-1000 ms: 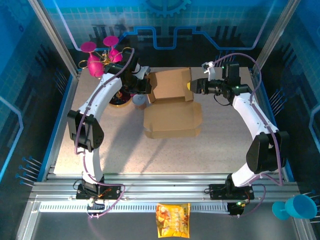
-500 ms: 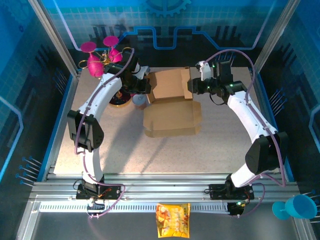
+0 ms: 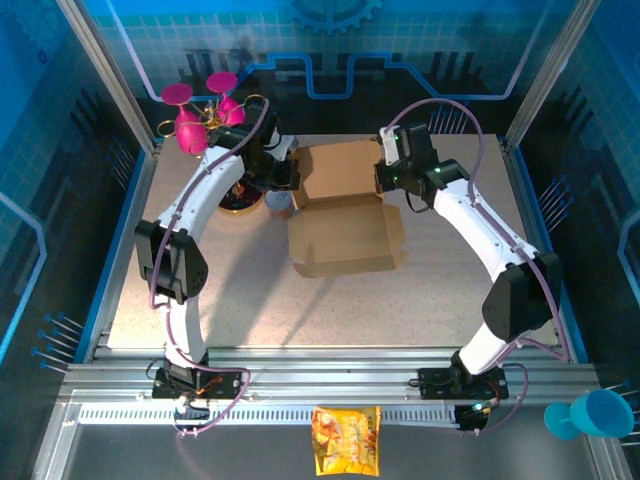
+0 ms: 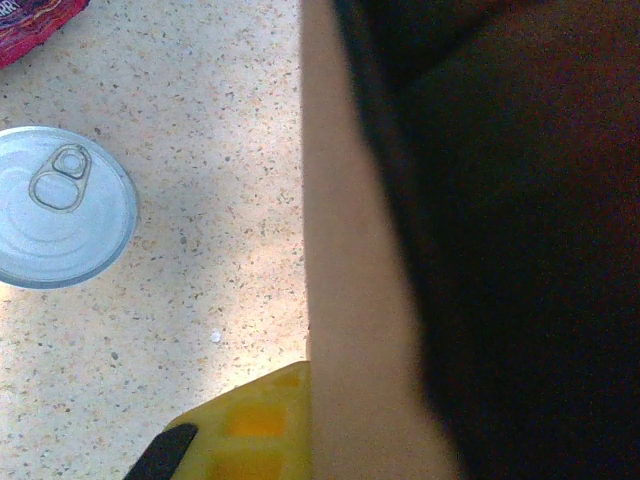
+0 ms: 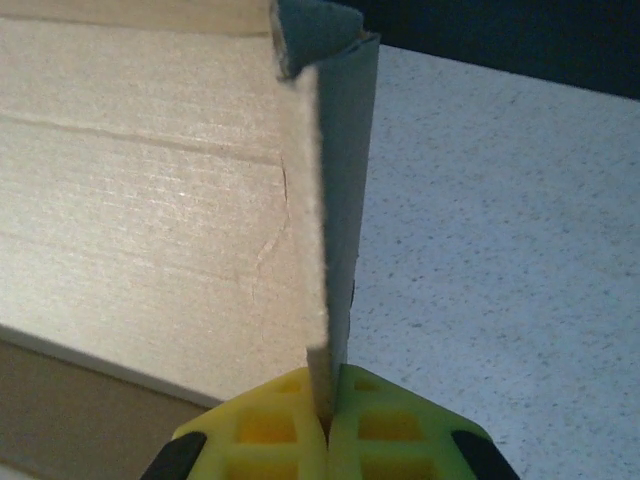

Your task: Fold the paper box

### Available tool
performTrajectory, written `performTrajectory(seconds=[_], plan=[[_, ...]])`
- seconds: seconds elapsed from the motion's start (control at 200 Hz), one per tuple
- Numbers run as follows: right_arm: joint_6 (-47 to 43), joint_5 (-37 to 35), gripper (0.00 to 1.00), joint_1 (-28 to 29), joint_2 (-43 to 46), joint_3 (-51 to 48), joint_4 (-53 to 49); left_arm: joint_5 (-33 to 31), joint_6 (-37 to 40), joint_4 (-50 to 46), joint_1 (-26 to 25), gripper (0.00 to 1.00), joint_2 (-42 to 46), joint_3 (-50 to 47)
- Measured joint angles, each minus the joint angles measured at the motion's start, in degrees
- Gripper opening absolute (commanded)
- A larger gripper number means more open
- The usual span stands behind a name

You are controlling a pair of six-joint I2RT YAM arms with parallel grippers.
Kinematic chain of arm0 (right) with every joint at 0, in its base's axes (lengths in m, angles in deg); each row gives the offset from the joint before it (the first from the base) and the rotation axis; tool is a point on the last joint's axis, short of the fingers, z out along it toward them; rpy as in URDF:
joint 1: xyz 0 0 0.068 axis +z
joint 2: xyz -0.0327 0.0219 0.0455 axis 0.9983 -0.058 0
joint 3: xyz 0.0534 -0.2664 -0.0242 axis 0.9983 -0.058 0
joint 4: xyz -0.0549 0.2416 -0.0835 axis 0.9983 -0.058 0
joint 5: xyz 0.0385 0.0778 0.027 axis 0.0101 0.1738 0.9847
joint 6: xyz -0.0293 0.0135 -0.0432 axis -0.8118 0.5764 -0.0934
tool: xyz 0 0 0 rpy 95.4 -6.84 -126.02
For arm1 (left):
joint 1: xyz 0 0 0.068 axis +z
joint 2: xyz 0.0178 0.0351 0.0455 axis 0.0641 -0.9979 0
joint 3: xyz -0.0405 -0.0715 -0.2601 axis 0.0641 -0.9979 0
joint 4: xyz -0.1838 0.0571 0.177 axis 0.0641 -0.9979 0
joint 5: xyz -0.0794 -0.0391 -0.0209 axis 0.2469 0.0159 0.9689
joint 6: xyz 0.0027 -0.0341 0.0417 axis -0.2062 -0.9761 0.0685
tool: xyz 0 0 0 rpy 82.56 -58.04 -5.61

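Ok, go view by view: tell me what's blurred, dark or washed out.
Top external: evenly lit and sharp, the paper box clear. Left wrist: the box is a blurred band, the right half of the picture dark and unreadable, the can sharp. Right wrist: the box's face is brightly lit, its edge soft.

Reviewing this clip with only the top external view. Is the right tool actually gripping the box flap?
Observer: Yes. The right wrist view shows the right tool shut on the thin edge of an upright flap of the paper box.
Operator: And the left tool?
Observer: The left wrist view shows the left tool shut, with cardboard pressed against its visible yellow finger.
Operator: What's the round thing beside it?
Observer: A silver can, pull-tab lid unopened, standing apart from the cardboard.
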Motion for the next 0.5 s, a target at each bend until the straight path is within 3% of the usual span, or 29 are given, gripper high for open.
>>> performTrajectory(seconds=[0.23, 0.325, 0.5], plan=[[-0.02, -6.05, 0.00, 1.90, -0.33, 1.33, -1.99, -1.11, -2.27, 0.00, -1.20, 0.00, 0.00, 0.00], [0.00, -7.17, 0.08, 1.88, -1.29, 2.56, -2.93, -1.55, -3.17, 0.00, -1.92, 0.00, 0.00, 0.02], [0.07, -7.21, 0.12, 1.66, -3.43, 4.61, -4.09, -1.97, -3.76, -0.63, -2.16, 0.00, 0.00, 0.33]])
